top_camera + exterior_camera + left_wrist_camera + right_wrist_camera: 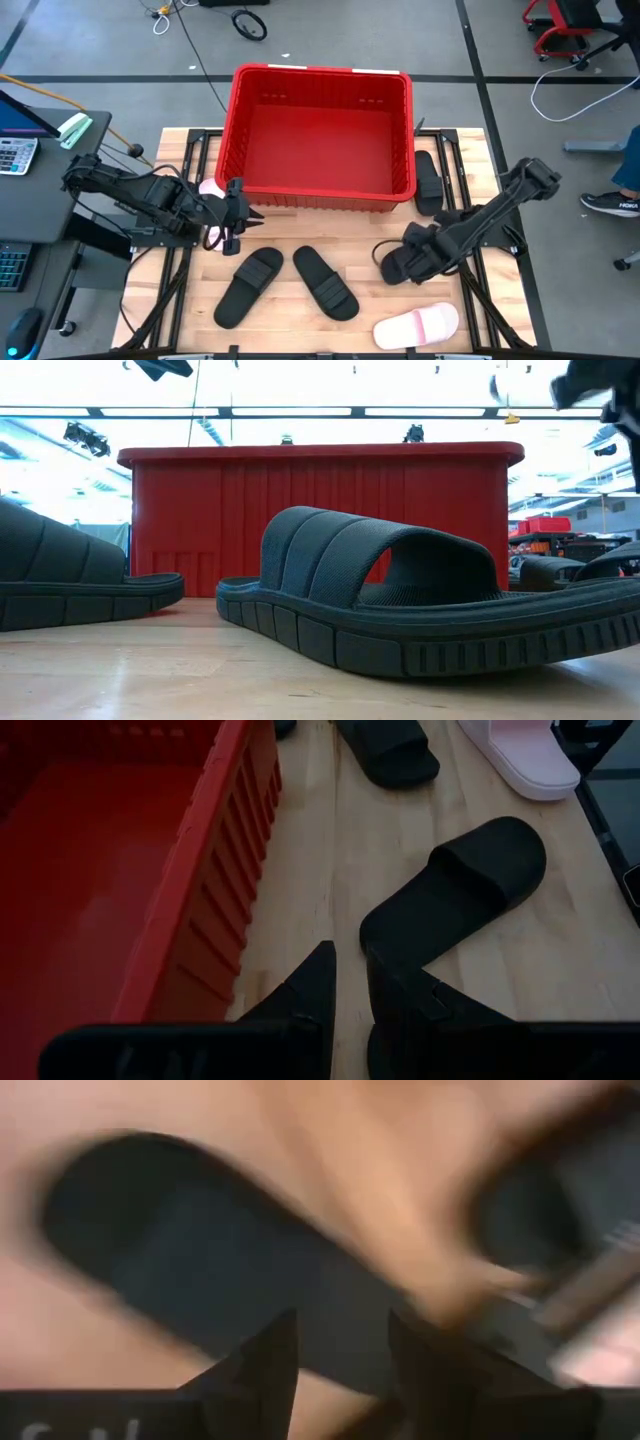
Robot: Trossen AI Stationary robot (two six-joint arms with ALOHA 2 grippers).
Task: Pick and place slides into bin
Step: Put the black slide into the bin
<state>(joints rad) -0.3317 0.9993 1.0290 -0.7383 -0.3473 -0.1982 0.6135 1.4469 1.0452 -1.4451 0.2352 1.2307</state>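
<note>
Left hand (238, 222) hovers off the front-left corner of the large bright red ribbed plastic bin (322, 194) on the wooden surface (290, 315), fingers narrowly parted, pinching nothing. Two matte black slides (250, 286) (324, 282) lie before the bin. Right hand (400, 262) sits over a third black slide (399, 266); grip: cannot tell. A pale pink slide (417, 326) lies nearest the front edge.

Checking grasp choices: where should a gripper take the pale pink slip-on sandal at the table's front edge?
The pale pink slip-on sandal lies flat, sole down, strap arching up. Probably best from straight above, fingers closing across that wide strap; the wooden table around it looks clear.
</note>
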